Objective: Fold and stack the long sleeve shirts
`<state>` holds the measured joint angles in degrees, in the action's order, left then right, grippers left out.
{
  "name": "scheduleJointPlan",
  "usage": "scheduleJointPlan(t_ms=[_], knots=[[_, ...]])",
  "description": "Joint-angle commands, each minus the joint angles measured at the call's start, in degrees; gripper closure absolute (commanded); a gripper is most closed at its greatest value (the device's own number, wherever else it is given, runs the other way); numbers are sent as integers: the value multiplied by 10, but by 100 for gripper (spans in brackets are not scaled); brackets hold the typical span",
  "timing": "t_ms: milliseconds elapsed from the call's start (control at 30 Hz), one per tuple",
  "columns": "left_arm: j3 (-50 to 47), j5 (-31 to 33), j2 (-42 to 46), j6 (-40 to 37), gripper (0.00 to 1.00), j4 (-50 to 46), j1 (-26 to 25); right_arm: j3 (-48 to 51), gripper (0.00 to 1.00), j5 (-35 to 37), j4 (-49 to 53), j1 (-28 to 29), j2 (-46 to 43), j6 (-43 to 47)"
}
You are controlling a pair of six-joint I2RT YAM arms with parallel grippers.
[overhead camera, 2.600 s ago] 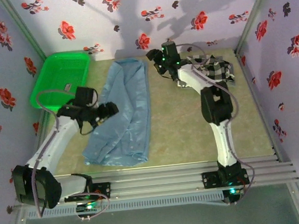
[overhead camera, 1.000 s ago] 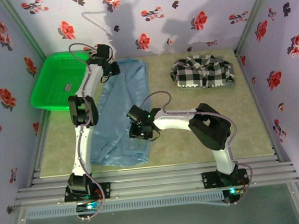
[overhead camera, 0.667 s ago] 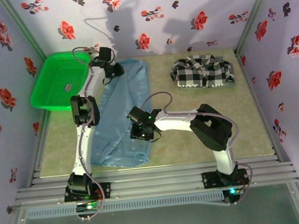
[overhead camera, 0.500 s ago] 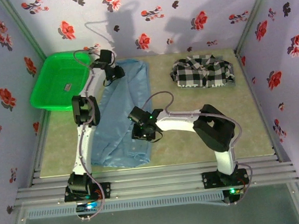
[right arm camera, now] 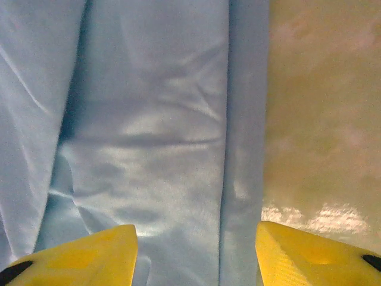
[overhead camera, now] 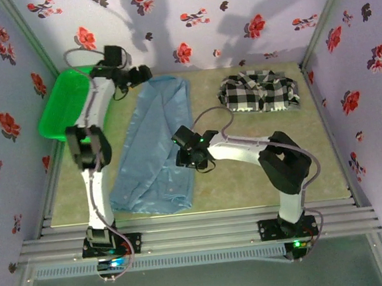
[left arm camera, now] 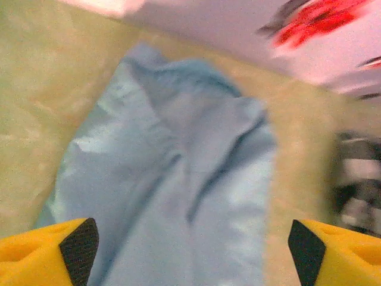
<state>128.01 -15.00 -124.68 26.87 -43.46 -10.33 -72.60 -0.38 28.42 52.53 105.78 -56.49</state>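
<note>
The light blue shirt (overhead camera: 157, 142) lies lengthwise on the left half of the table, folded into a long narrow strip. The black-and-white checked shirt (overhead camera: 260, 91) sits bunched at the back right. My left gripper (overhead camera: 142, 73) hovers at the blue shirt's far left corner, open wide; in the left wrist view the blue shirt (left arm camera: 178, 179) lies below the left gripper (left arm camera: 190, 253), which holds nothing. My right gripper (overhead camera: 191, 158) is over the shirt's right edge at mid-length. It is open, and the folded edge of the blue shirt (right arm camera: 238, 149) runs between the fingers of the right gripper (right arm camera: 196, 256).
A green plastic basket (overhead camera: 54, 108) stands at the back left, partly behind my left arm. Flowered walls close in the table on three sides. Bare tabletop (overhead camera: 248, 185) lies right of the blue shirt and in front of the checked one.
My left gripper has opened a little wider and moved toward the blue shirt's far end. My right gripper has partly closed and come down from beside the checked shirt to the blue shirt's edge.
</note>
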Motion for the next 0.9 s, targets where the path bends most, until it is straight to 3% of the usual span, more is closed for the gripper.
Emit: scheduleJointPlan(t_ms=[0, 167, 300, 400, 633, 867], knots=[[-97, 23, 191, -16, 11, -15, 3, -36, 44, -15, -14, 11, -11, 26], [-311, 58, 387, -26, 6, -74, 5, -53, 44, -35, -29, 49, 30, 8], [-448, 89, 500, -1, 5, -160, 11, -39, 46, -47, -59, 44, 67, -37], [-533, 85, 568, 16, 5, -183, 11, -50, 47, -21, -26, 32, 90, -38], [-640, 67, 650, 56, 4, -219, 10, -31, 45, 57, 10, -13, 94, -32], [-710, 42, 698, 105, 4, -210, 0, -24, 40, 43, -14, -48, 76, 4]])
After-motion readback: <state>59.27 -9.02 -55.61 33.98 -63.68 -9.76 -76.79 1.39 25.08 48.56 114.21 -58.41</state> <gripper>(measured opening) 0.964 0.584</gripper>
